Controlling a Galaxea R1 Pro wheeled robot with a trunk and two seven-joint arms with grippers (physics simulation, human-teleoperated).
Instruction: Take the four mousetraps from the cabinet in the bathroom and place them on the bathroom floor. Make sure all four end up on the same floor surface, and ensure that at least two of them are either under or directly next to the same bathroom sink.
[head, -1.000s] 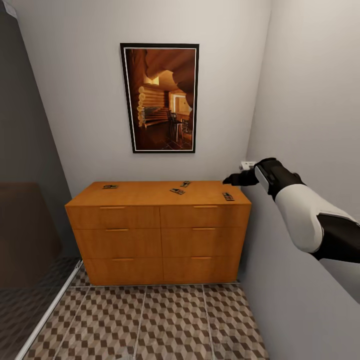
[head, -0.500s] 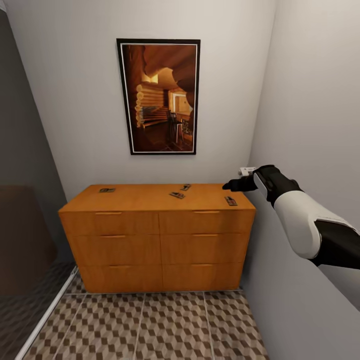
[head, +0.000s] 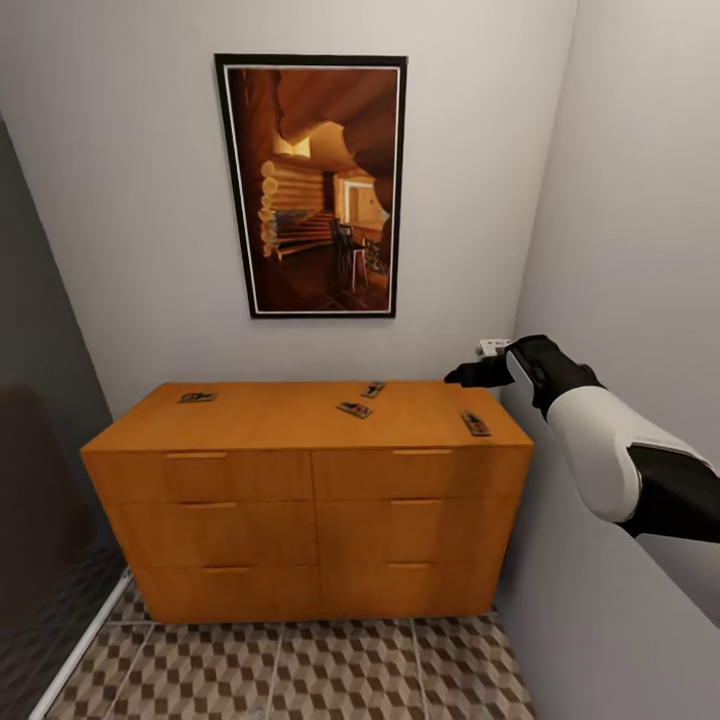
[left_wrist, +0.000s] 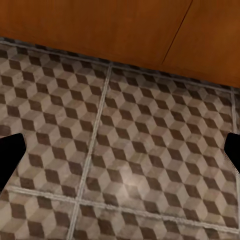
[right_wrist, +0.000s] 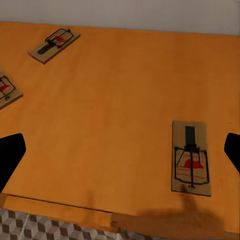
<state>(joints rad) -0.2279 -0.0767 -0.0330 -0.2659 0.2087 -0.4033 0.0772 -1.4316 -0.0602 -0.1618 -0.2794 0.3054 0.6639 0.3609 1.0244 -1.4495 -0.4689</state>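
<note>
The right arm reached forward and inward from the view's right side, its white forearm ending in a black wrist and the right claw (head: 462, 377), which pointed ahead and slightly left. Its two dark fingertips (right_wrist: 10, 152) stood wide apart with nothing between them. The left claw (left_wrist: 120, 152) pointed downward, its black fingertips (left_wrist: 10, 150) likewise spread and holding nothing.

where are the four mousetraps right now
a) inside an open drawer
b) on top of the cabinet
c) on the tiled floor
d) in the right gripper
b: all four mousetraps lie flat on the cabinet top, drawers shut, and the right gripper hovers above, holding nothing.
</note>
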